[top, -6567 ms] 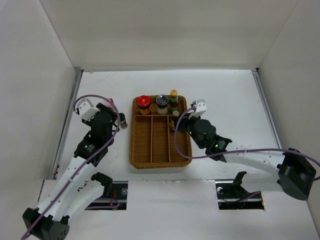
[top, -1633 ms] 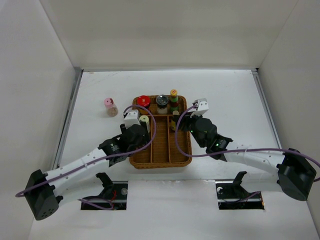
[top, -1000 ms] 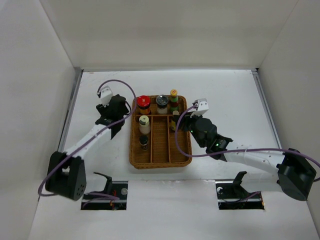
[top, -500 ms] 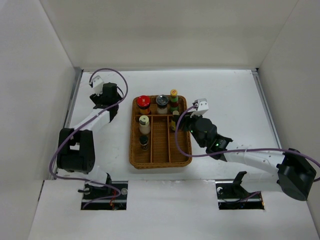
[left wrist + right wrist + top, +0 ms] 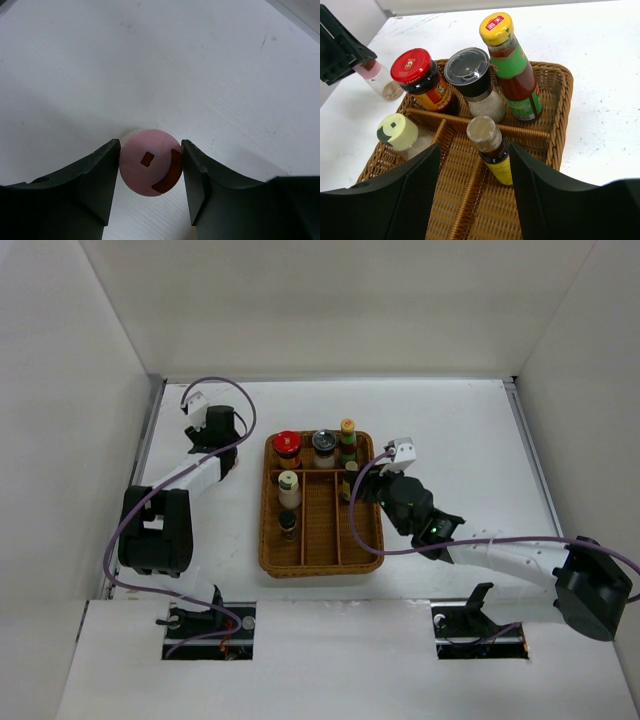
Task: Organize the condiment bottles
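- Table (image 5: 450, 440): it carries one tray, with the left arm stretched out to the tray's far-left side.
- Tray (image 5: 300, 568): six bottles stand inside it, so the sorting looks nearly done.
- Right gripper (image 5: 474, 146): its jaws are apart and empty. It hovers over the tray's right side and looks idle.
- Left gripper (image 5: 151, 145): it is clenched on the pink jar, with both pads touching the lid's sides.
- Yellow-cap bottle (image 5: 507, 65), black-lid jar (image 5: 472, 82) and red-lid jar (image 5: 420, 80): these fill the tray's back row.
- Green-lid jar (image 5: 397, 132) and gold-cap bottle (image 5: 490, 145): they stand upright just in front of that row.
- Pink jar (image 5: 150, 172): it stands upright on the table near the tray's far-left corner, the only bottle seen outside the tray.
  - The grasp looks made and the lift not begun.
  - The next move should be a straight lift, a carry to the right, and a lowering into a free lane, clear of the red and green lids.
  - The top view hides the jar under the gripper and the left wrist shows only its lid. The right wrist shows its side, with the left gripper's black finger over the lid.
- Dark bottle (image 5: 288, 525): only the top view shows it. In the right wrist view, that gripper's own finger covers its lane.
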`<state>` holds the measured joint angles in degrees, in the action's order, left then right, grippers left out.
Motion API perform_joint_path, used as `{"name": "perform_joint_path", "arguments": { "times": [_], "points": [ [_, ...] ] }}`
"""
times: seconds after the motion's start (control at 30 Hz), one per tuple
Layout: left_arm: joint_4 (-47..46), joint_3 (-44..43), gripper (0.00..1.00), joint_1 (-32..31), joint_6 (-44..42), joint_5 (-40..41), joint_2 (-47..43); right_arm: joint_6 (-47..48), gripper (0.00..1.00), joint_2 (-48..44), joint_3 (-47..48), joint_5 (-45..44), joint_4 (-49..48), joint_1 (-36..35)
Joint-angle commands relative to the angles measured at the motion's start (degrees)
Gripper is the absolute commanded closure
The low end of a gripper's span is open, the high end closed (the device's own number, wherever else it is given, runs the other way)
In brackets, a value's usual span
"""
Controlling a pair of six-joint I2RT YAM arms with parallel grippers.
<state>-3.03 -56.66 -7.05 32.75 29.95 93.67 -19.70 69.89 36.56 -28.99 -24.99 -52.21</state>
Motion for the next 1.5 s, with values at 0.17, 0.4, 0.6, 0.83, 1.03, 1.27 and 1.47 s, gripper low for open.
{"name": "perform_joint_path", "arguments": {
  "times": [0.17,0.4,0.6,0.83,1.03,1.27,1.47],
  "points": [
    [-1.81,0.67,0.67,-2.91,0.12,2.91,-9.27,-0.07,0.38,0.42,0.36,-0.01,-3.75,-0.48],
    [0.29,1.47,0.66,-15.12,-4.97,8.88,-26.5,0.1,0.38,0.16,0.27,-0.36,-3.48,-0.13],
    [5.57,-0.81,0.65,-27.51,-10.6,13.02,-37.4,0.1,0.38,-1.51,-0.43,-0.8,-3.66,0.48],
    [11.28,-0.29,0.65,-42.98,-7.71,12.58,-40.5,-0.6,0.38,-4.23,-1.92,-1.59,-4.45,1.27],
    [11.47,1.64,0.65,-48.98,-4.37,12.59,-36.73,-1.83,0.38,-7.3,-3.94,-1.94,-5.94,2.94],
    [8.83,4.37,0.64,-49.24,-2.87,11.01,-28.73,-4.11,0.38,-9.59,-5.27,-1.33,-5.86,5.23],
    [5.32,6.56,0.64,-46.96,-1.11,5.91,-24.24,-4.9,0.38,-10.21,-5.88,-1.24,-6.21,5.84]
  ]
}}
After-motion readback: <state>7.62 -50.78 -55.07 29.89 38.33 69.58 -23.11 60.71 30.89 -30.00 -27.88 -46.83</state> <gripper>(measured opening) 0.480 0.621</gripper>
